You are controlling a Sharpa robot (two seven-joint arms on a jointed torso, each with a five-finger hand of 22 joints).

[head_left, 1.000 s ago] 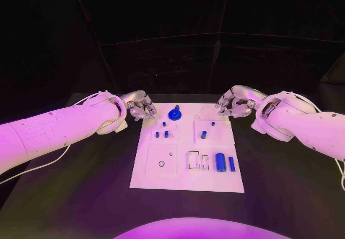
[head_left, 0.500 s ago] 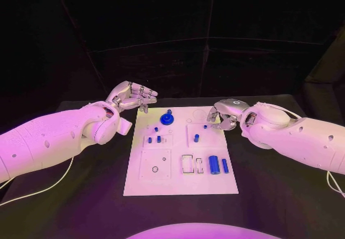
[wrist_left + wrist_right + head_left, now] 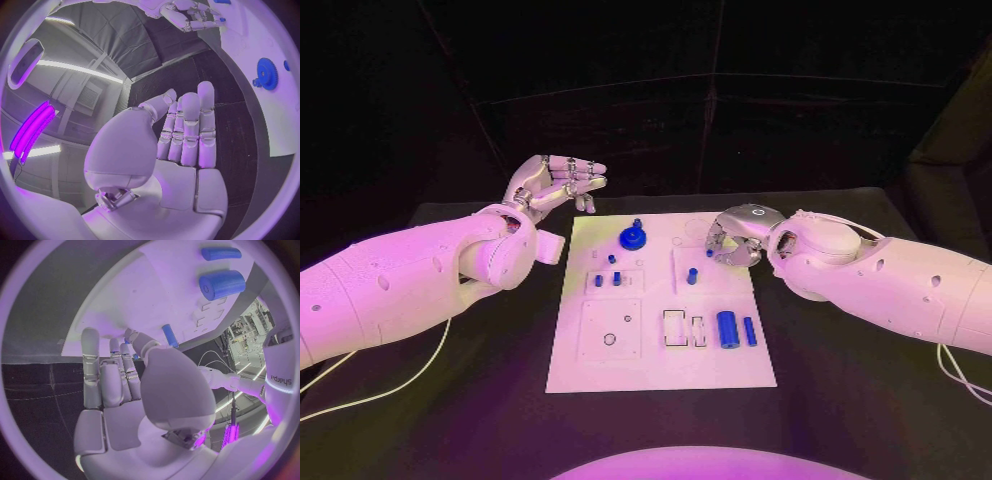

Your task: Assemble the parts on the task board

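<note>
Head view. Task board [image 3: 661,365]: white plate at centre of black desk [image 3: 862,400]. Blue gear part [image 3: 633,237] at far left of board; small blue pegs [image 3: 607,280] nearer, in left-middle block; another peg [image 3: 691,275] upright at middle. Large blue cylinder [image 3: 727,325] and slim blue bar [image 3: 750,331] lying at near right beside two empty rectangular slots. Left hand [image 3: 554,186] raised beyond far-left corner of board, fingers loosely curled, nothing held, well apart from parts. Right hand [image 3: 740,232] low over far-right part of board, fingers bent downward; whether anything pinched, cannot tell here.

Left wrist view. Left hand [image 3: 181,135] with fingers straight and side by side, palm bare, holding nothing. Gear part [image 3: 267,73] on board, well apart from it. Right hand [image 3: 187,15] on far side, fingers curled at board.

Right wrist view. Right hand [image 3: 119,375] with fingers extended toward board, tips near a small blue peg [image 3: 170,335]; contact not clear. Large cylinder [image 3: 222,285] and slim bar [image 3: 220,253] beyond.

Step in hand, by judgement: reach for a peg at far right, assembly barely begun. Next move calls for closing fingertips on peg without tipping it, then lifting straight.
</note>
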